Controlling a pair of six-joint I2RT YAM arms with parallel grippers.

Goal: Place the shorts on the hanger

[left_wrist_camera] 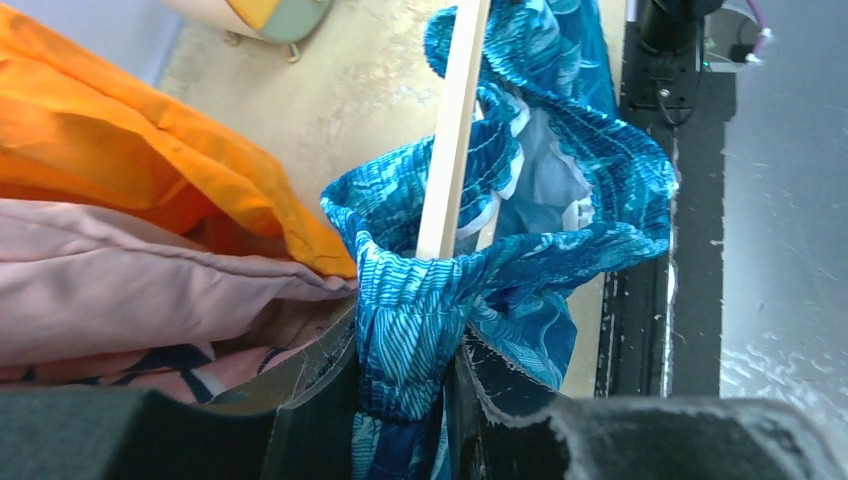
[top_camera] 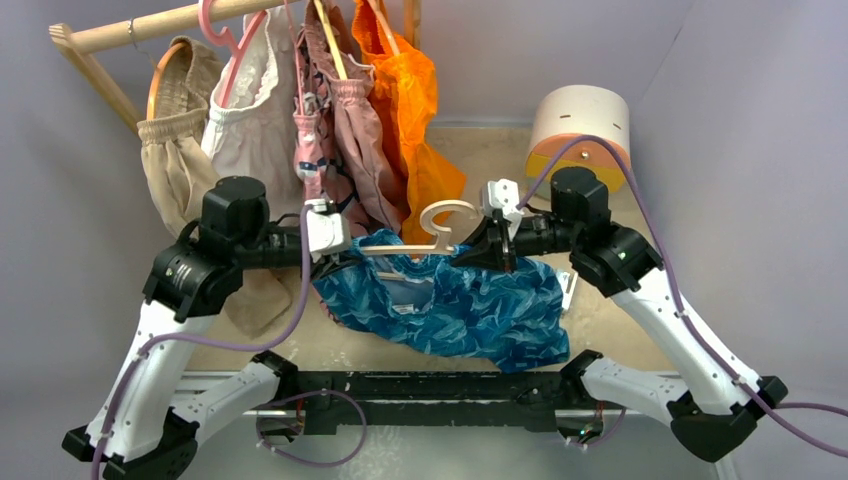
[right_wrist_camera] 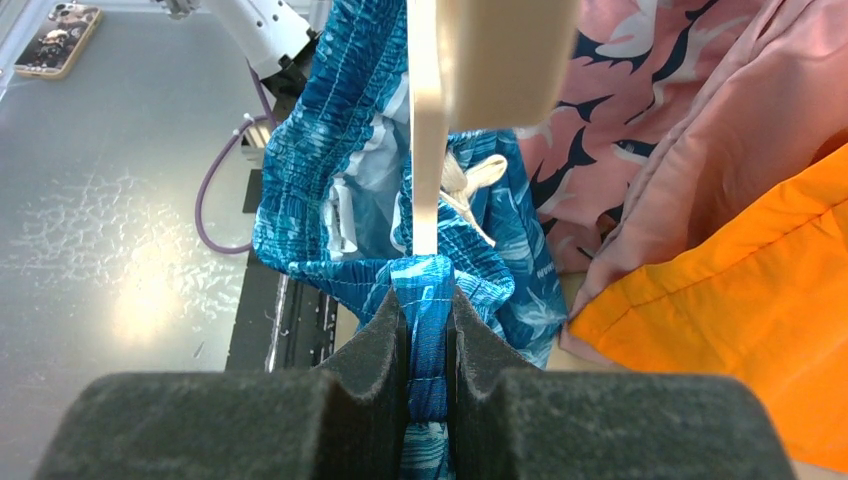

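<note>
The blue leaf-print shorts hang stretched between my two grippers above the table. The pale wooden hanger sits at their waist, hook up, with its arms inside the waistband. My left gripper is closing on the left end of the waistband; the hanger's bar runs into the fabric just beyond it. My right gripper is shut on the right end of the waistband, with the hanger's bar straight ahead. The white drawstring shows inside the waist.
A wooden rail at the back left carries several hung garments: beige, white, pink patterned and orange. A round beige and yellow box stands at the back right. A black bar runs along the near edge.
</note>
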